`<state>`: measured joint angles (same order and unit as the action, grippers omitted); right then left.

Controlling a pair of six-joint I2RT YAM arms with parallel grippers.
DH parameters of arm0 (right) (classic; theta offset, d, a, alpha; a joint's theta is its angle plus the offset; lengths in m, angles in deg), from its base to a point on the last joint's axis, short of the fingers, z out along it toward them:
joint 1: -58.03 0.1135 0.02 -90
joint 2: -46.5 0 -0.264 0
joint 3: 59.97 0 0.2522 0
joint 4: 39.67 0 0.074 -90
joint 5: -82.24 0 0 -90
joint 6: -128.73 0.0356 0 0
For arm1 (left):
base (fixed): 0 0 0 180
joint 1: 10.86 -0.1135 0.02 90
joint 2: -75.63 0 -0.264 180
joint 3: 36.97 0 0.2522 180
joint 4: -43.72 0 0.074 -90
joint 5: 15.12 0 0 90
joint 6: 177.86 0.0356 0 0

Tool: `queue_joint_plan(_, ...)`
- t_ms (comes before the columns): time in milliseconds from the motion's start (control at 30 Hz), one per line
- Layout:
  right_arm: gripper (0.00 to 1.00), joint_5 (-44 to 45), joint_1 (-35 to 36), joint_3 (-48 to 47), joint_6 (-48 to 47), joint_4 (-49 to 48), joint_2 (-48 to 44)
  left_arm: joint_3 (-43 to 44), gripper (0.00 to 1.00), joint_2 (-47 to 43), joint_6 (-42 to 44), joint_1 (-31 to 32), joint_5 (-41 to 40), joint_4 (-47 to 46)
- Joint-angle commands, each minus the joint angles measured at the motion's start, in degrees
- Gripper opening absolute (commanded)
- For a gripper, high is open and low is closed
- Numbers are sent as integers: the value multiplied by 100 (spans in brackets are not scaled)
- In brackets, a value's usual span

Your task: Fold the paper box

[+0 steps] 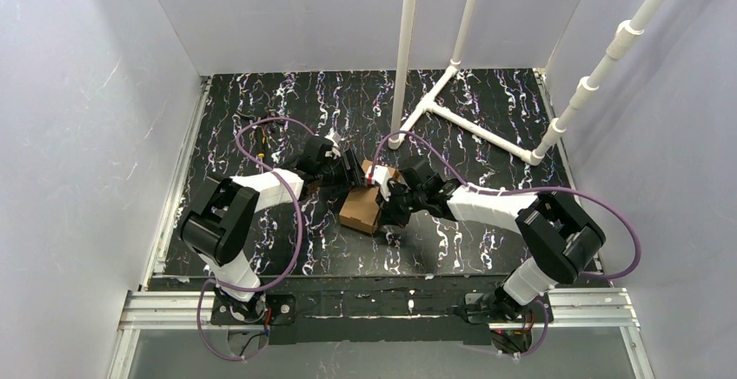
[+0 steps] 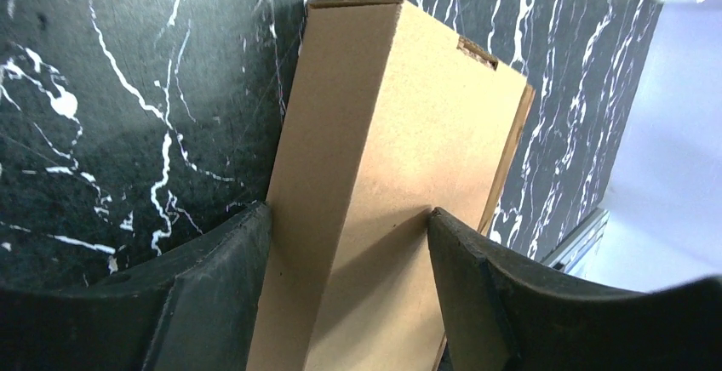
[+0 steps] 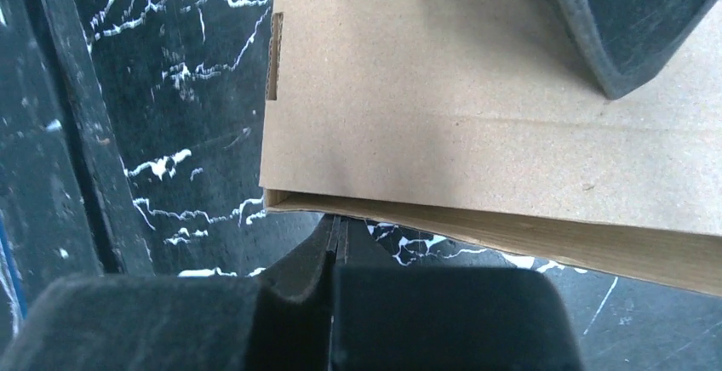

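Brown cardboard rectangular paper box point(image 2: 409, 133) on black white-veined bench point(image 2: 111, 133). Left jaws straddle box, grip untellable; right jaws clenched, empty. Squeeze evenly, avoid crushing panels.

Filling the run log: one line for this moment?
paper box: partly folded | left gripper: gripping it | right gripper: shut, at its edge
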<state>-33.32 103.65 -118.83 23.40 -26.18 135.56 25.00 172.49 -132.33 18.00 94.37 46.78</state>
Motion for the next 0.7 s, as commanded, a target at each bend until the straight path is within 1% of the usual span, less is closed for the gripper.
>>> queue_joint_plan(0, 1, 199, 25, -89, 1156, -1397, 139, -275, 62, -34, -406, 271, -57, 77)
queue_joint_plan(67, 1, 164, -50, -99, 1069, -1270, 180, -285, 62, -67, -395, 273, -103, 43)
queue_joint_plan(133, 1, -193, -264, -123, 981, -1136, 158, -278, 63, -137, -314, 251, -162, 46)
queue_joint_plan(200, 1, -578, -666, -250, 685, -705, 117, -272, 64, -213, -265, 156, -145, 46)
queue_joint_plan(233, 1, -925, -950, -332, 435, -439, 109, -278, 64, -252, -232, 87, -120, 50)
queue_joint_plan(267, 1, -1268, -1230, -459, 45, -2, 120, -277, 65, -301, -189, 20, -75, 43)
queue_joint_plan(367, 1, -1917, -1935, -983, -1341, 1667, 272, -242, 67, -406, 23, -185, 123, 42)
queue_joint_plan(400, 1, -1968, -2096, -1073, -1429, 1891, 332, -203, 68, -426, 109, -239, 194, 42)
queue_joint_plan(433, 1, -1894, -2252, -1078, -1104, 1723, 370, -165, 68, -449, 208, -279, 262, 42)
queue_joint_plan(467, 1, -1630, -2349, -1023, -631, 1377, 383, -118, 69, -463, 309, -317, 321, 49)
queue_joint_plan(533, 1, -672, -2374, -869, 313, 667, 394, -33, 73, -483, 525, -359, 376, 50)
queue_joint_plan(600, 1, 127, -2353, -817, 1018, 190, 479, 73, 77, -417, 710, -400, 404, 45)
queue_joint_plan(667, 1, 872, -2204, -912, 1383, 110, 669, 248, 78, -217, 821, -435, 582, 46)
